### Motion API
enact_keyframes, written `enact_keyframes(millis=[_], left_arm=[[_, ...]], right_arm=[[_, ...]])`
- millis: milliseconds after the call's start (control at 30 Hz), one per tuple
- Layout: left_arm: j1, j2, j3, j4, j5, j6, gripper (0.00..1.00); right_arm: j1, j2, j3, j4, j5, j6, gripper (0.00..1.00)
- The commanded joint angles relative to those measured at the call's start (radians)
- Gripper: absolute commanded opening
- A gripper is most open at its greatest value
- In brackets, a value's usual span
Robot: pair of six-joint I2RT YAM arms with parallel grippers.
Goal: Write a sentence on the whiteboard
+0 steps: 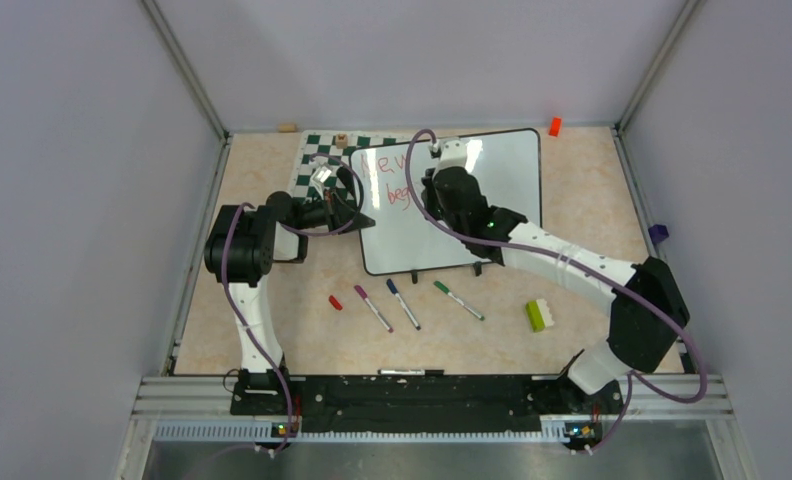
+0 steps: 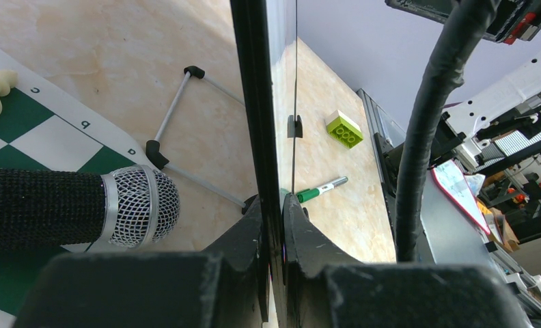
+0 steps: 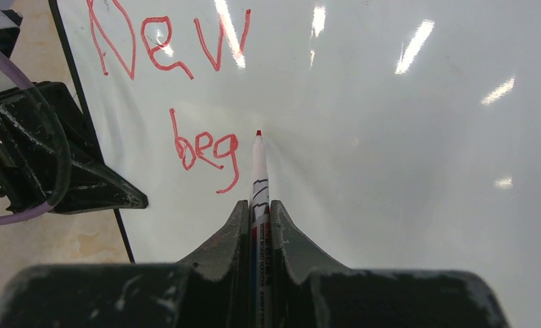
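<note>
The whiteboard (image 1: 492,185) stands tilted at the back middle of the table on its black feet. My left gripper (image 1: 355,214) is shut on its left edge; the left wrist view shows the frame (image 2: 254,102) edge-on between the jaws. My right gripper (image 1: 434,195) is shut on a red marker (image 3: 259,179), its tip at the board surface (image 3: 404,171) just right of the writing. The sentence (image 3: 186,109) reads "New" with "beg" below it in red; it also shows in the top view (image 1: 390,175).
A green-and-white chessboard mat (image 1: 317,160) with pieces lies behind the board's left side. A red cap (image 1: 335,302), purple (image 1: 373,308), blue (image 1: 403,303) and green (image 1: 459,300) markers and a green brick (image 1: 537,315) lie in front. A microphone (image 2: 83,208) lies by my left gripper.
</note>
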Motion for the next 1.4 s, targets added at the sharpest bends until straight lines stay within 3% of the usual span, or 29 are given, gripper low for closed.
enact_keyframes(millis=[0,933,1133,1367], left_arm=[[-0.003,0.004,0.006,0.112,0.008,0.151,0.00],[-0.003,0.004,0.006,0.112,0.008,0.151,0.00],[-0.003,0.003,0.006,0.112,0.007,0.151,0.00],[-0.003,0.004,0.005,0.112,0.008,0.151,0.00]], right_arm=[[-0.013,0.023,0.056,0.042,-0.023,-0.024,0.00],[-0.013,0.067,0.078,0.043,-0.034,-0.035,0.00],[-0.012,0.061,0.073,0.025,0.045,-0.007,0.00],[-0.012,0.066,0.073,0.044,-0.045,-0.026,0.00]])
